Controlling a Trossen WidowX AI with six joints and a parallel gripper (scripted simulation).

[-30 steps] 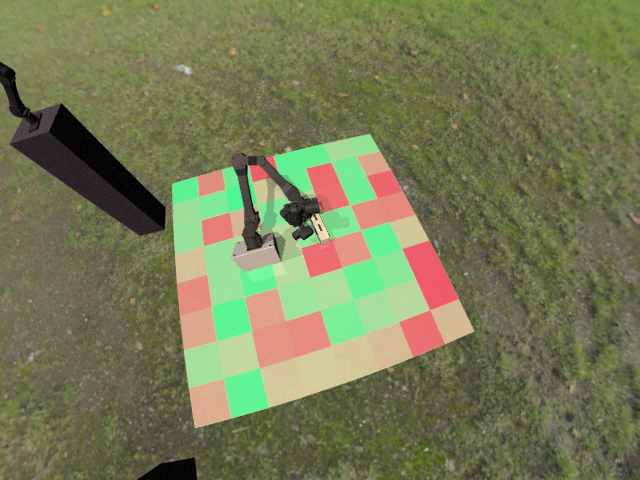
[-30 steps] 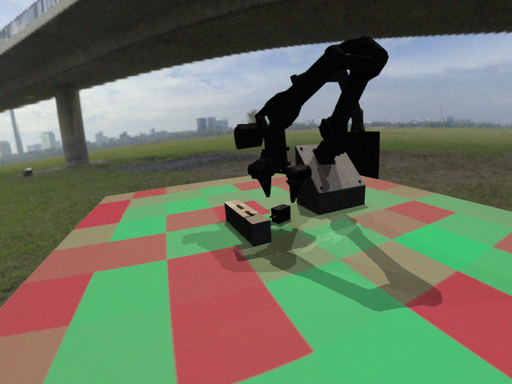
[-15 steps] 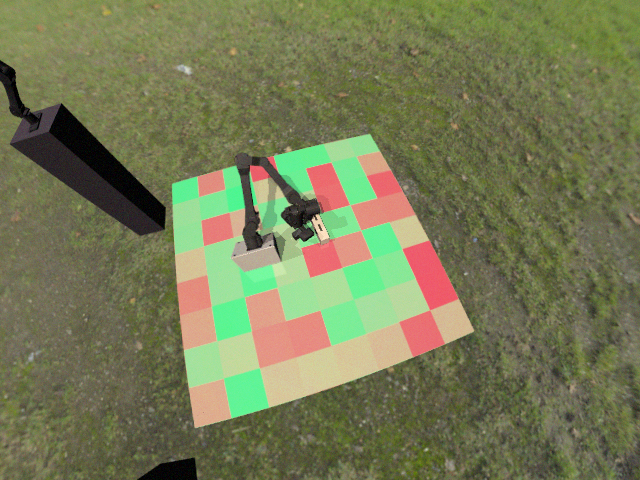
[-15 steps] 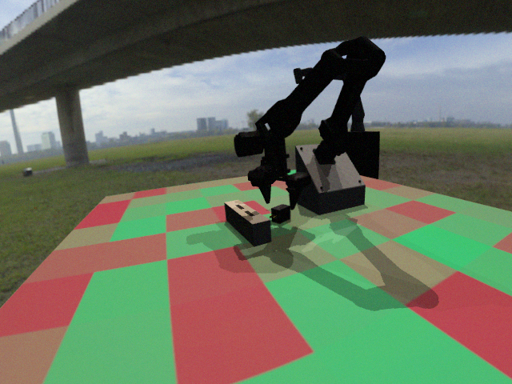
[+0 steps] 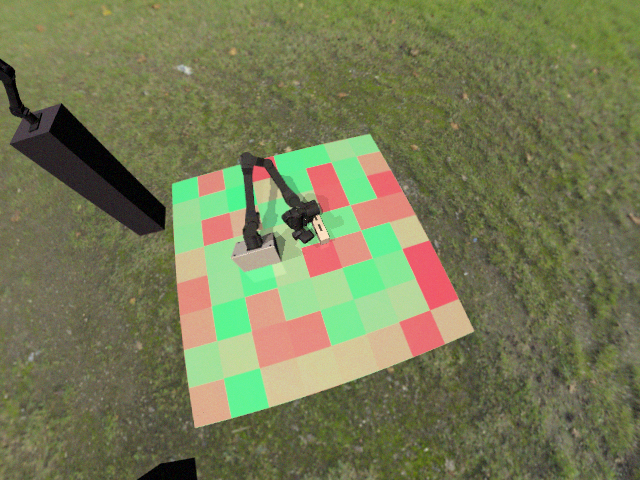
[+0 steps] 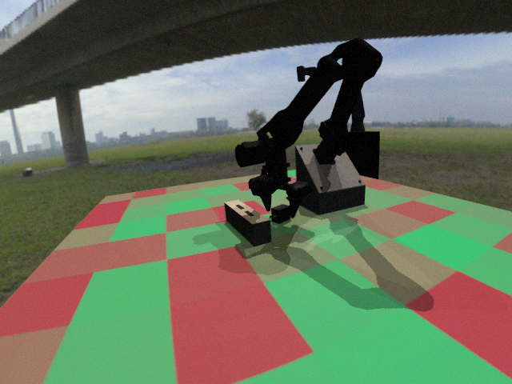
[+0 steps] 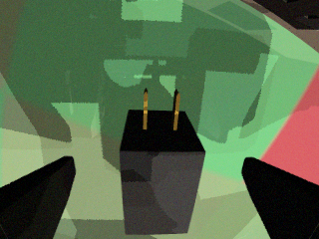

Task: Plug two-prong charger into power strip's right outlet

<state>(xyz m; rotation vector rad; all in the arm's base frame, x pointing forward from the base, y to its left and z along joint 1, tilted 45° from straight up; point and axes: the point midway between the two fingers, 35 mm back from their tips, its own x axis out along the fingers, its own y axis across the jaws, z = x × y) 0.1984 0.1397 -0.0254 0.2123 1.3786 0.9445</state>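
The black charger (image 6: 282, 214) (image 7: 161, 191) rests on the mat beside the power strip, its two gold prongs (image 7: 145, 112) pointing up the wrist view. In the exterior view they point toward the strip. The pale-topped power strip (image 5: 320, 229) (image 6: 247, 228) lies on the mat with dark outlet slots facing up. My gripper (image 6: 281, 212) (image 7: 161, 166) is open and empty, pointing down, with one finger on each side of the charger and space on both sides. In the top view the arm makes the charger hard to tell apart.
The arm's wedge-shaped base (image 5: 256, 254) (image 6: 341, 198) stands close to the charger, on the side away from the strip. The checkered mat (image 5: 294, 366) (image 6: 124, 298) lies under everything. A tall dark pillar (image 5: 98, 175) stands beyond the mat's left edge in the top view.
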